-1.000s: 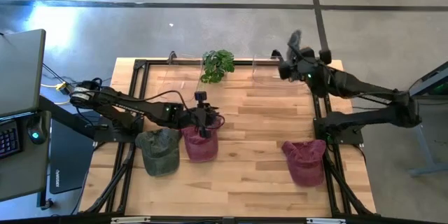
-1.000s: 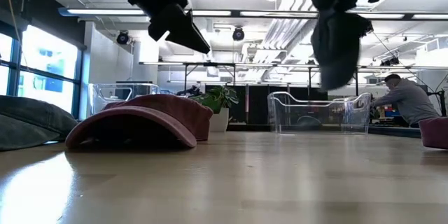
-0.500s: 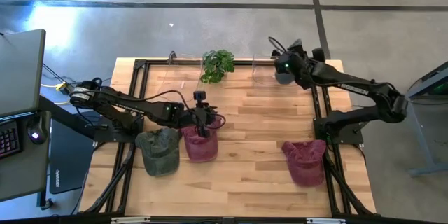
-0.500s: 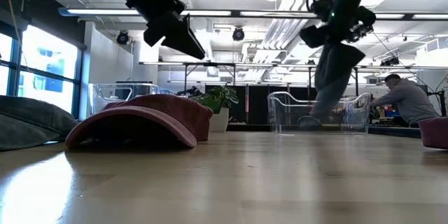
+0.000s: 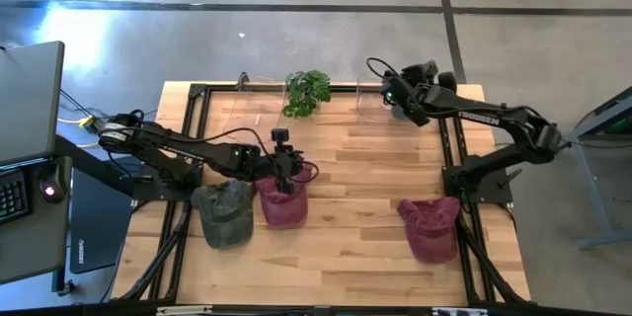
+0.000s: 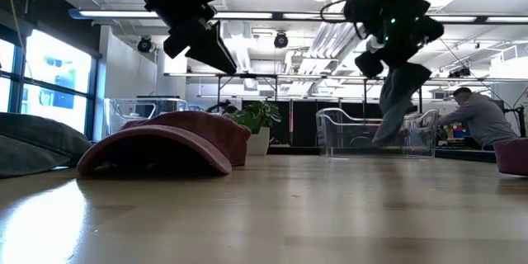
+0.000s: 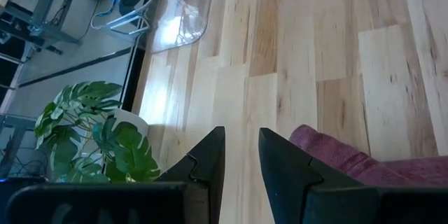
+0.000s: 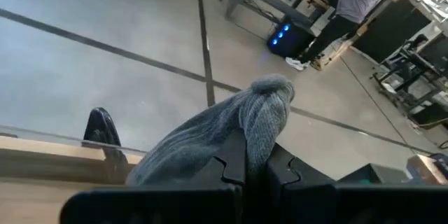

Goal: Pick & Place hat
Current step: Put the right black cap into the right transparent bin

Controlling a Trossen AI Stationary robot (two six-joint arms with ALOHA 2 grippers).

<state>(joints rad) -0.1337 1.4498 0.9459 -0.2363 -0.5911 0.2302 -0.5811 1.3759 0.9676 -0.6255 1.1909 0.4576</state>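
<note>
The right gripper (image 8: 255,162) was clamped on a grey knit hat (image 8: 224,136) hanging below it over the clear bin (image 6: 375,132). The left gripper (image 7: 241,155), slightly parted, hovered just above the maroon cap (image 5: 281,202).

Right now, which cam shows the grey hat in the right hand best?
Right wrist view: the grey hat fills the frame, pinched between the right hand's fingers. Low view shows it dangling over the clear bin. High view barely shows it; left wrist view doesn't.

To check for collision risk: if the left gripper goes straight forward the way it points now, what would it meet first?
Probably bare table first: the left gripper aims over open planks. The maroon hat lies just beside that line, the potted plant off to the other side. Depth is unclear.
</note>
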